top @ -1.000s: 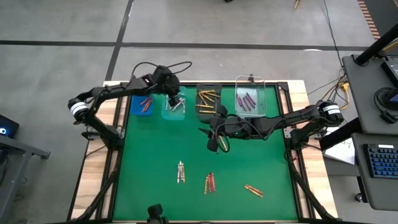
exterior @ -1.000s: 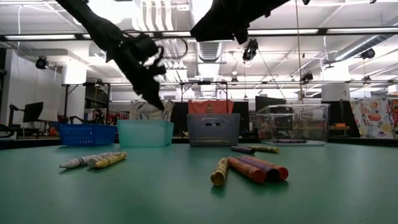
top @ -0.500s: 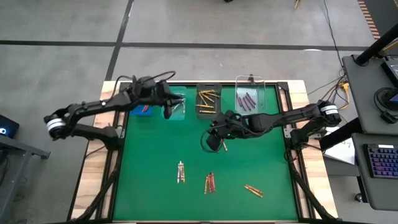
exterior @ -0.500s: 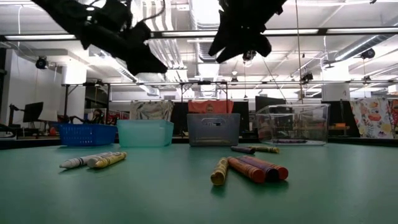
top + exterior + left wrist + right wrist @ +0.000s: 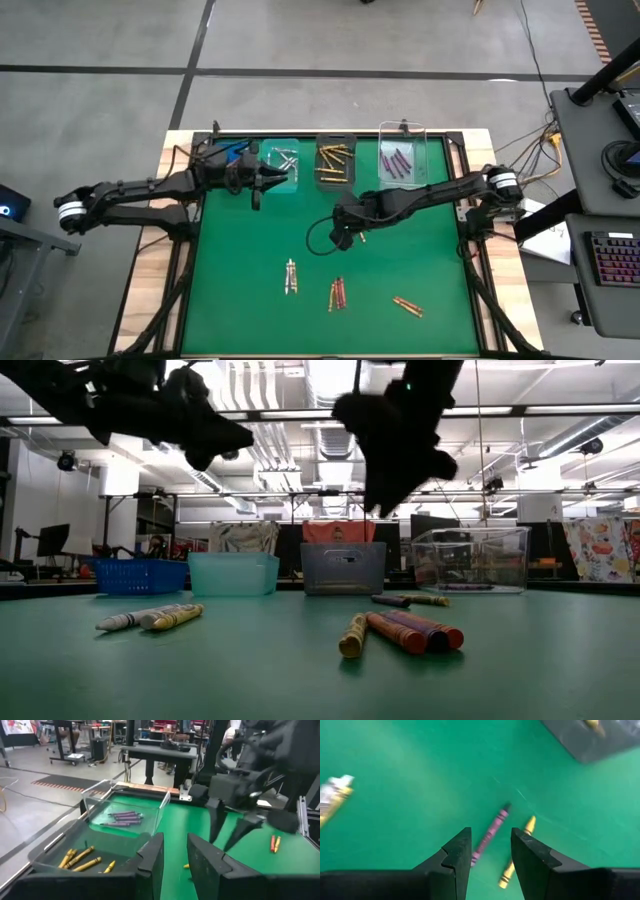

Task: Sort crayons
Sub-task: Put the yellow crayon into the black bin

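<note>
Currently, right gripper (image 5: 490,855) poised over the green table (image 5: 430,262) near its middle, jaws parted and empty. Directly beyond the gap: one purple crayon (image 5: 490,836), flat on the table. Just beside it, not seen touching: one gold crayon (image 5: 516,855).

Left gripper (image 5: 175,862) parked close by the teal bin (image 5: 284,163); jaws narrowly parted, nothing seen between them.

Handling, judged:
- Treat each crayon as light, stiff and brittle. Expect snapping under hard squeeze or bending.
- Expect a round, waxy body that rolls and slips. Close gently and squarely.
- Take hold at mid-length, on the paper wrap, never at the tip.
- Keep the pads clear of the gold neighbour to avoid lifting two at once.

Orientation:
- Purple crayon: long axis running away from the wrist camera, slightly askew to the gap, so mostly crosswise to the closing stroke. Dark tip at the far end.
- Gold crayon: nearly parallel, pointed tip also at the far end, the far ends nearer together than the near ends.
- Heading across the table not readable from the high view.

Farther out, toward the front edge: a pale pair (image 5: 291,277), a red and purple cluster (image 5: 337,293), an orange pair (image 5: 406,305). Along the back edge: grey bin (image 5: 335,139) holding gold crayons, clear bin (image 5: 404,133) holding purple ones; likely destination for the purple crayon.
</note>
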Tool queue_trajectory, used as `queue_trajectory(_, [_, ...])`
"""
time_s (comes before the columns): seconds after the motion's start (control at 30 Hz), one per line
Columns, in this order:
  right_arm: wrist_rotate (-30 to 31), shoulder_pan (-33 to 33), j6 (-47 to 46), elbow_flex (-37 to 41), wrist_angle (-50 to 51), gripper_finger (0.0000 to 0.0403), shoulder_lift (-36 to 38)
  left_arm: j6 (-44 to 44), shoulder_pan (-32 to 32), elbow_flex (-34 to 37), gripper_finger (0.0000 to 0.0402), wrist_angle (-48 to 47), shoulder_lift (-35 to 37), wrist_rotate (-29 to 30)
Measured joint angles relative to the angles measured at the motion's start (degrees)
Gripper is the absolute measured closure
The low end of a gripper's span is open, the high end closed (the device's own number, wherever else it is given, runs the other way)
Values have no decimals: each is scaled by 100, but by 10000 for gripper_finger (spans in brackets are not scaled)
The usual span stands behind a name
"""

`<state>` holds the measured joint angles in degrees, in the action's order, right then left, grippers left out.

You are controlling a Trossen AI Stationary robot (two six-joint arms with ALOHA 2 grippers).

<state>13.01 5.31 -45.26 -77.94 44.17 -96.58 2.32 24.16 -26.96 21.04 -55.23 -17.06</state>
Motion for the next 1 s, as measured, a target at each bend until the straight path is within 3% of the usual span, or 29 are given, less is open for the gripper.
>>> queue_trajectory(0.27, [-209,-84,-515,18,530,273,-416,22,-2,37,334,-6,101,4])
queue_trajectory(1.0, [-449,-312,-199,57,620,288,-1322,18,-2,39,334,-70,-17,12])
